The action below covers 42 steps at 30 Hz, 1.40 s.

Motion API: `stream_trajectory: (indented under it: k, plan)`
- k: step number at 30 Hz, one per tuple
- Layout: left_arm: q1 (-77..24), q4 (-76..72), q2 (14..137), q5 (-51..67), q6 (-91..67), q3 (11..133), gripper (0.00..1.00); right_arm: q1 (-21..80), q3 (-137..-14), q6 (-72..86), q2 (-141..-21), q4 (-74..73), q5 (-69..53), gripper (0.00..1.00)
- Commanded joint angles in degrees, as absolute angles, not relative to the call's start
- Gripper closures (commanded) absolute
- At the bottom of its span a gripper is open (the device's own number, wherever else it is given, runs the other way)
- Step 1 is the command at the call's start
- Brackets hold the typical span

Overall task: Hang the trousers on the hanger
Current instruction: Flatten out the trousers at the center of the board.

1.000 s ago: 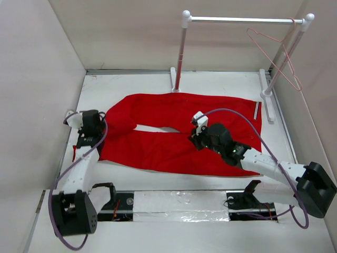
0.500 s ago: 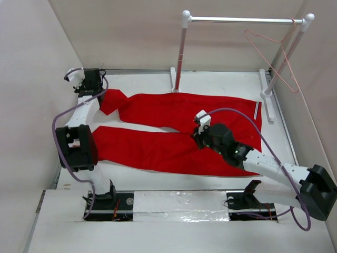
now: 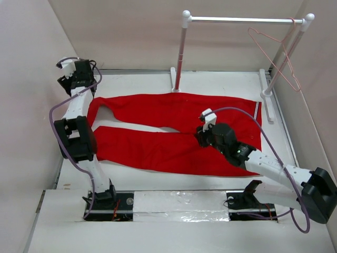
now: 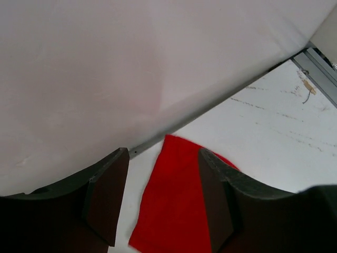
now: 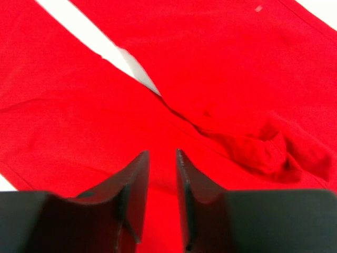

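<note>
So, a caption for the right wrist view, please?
Narrowly parted right fingers over the red trousers, where the two legs split.

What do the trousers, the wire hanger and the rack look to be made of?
Trousers: soft red cloth, matte; it creases and bunches in the right wrist view.
Hanger: thin pinkish-red wire, probably coated metal; too fine to tell the finish.
Rack bar and posts: shiny, metal-looking.
Rack joints and feet: smooth white, plastic or painted; can't tell which.

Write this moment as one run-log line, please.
trousers flat on table | hanger on rack bar, empty | left gripper open, above leg end | right gripper narrowly open, over crotch
</note>
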<state>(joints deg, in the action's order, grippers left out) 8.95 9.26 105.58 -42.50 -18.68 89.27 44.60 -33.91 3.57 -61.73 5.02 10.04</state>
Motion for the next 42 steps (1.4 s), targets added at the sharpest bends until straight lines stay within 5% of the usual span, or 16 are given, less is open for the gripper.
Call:
stream_trajectory:
  k: [1, 4, 5, 7, 11, 17, 19, 23, 26, 33, 36, 42]
  plan:
    - [7.5, 9.4, 102.7, -42.2, -16.1, 93.6, 0.47, 42.5, -34.4, 4.8, -60.8, 5.4, 11.9, 0.64]
    - [2.4, 10.0, 103.3, -42.3, -15.6, 96.1, 0.47, 40.3, -34.5, 5.4, -59.1, 4.8, 12.3, 0.69]
    - [-1.3, 10.5, 103.7, -42.5, -15.5, 97.1, 0.5, 39.6, -34.5, 5.9, -58.5, 4.5, 12.4, 0.89]
    - [-6.0, 10.4, 103.8, -43.7, -14.9, 98.5, 0.53, 36.7, -34.3, 6.6, -57.0, 3.8, 12.7, 1.0]
    - [-19.6, 11.1, 101.6, -43.8, -20.8, 96.2, 0.73, 28.8, -31.8, 9.9, -52.9, 4.6, 12.6, 1.0]
    - [-36.6, -4.3, 89.4, -28.6, -32.4, 72.3, 1.0, 10.8, -29.0, 14.2, -53.6, 8.1, 2.0, 0.93]
    - [-40.2, -5.1, 87.4, -26.8, -34.5, 66.7, 1.0, 7.7, -27.3, 15.2, -55.3, 10.4, -2.0, 0.86]
    - [-50.5, -7.4, 85.2, -25.4, -32.3, 60.6, 0.99, 0.4, -25.1, 17.1, -57.1, 10.7, -2.6, 0.54]
    - [-57.8, -8.5, 84.6, -23.6, -30.2, 57.7, 0.71, -5.7, -23.5, 18.9, -57.7, 10.5, -1.0, 0.4]
    - [-66.7, -12.7, 83.3, -22.1, -30.1, 50.8, 0.63, -19.4, -25.3, 22.2, -64.2, 11.4, -2.7, 0.36]
    - [-67.9, -14.5, 82.7, -20.0, -29.2, 48.4, 0.52, -20.9, -28.7, 21.3, -68.9, 8.0, -3.7, 0.35]
    - [-68.4, -19.2, 79.3, -18.3, -28.6, 42.5, 0.52, -29.4, -30.8, 21.3, -74.1, 7.6, -8.2, 0.25]
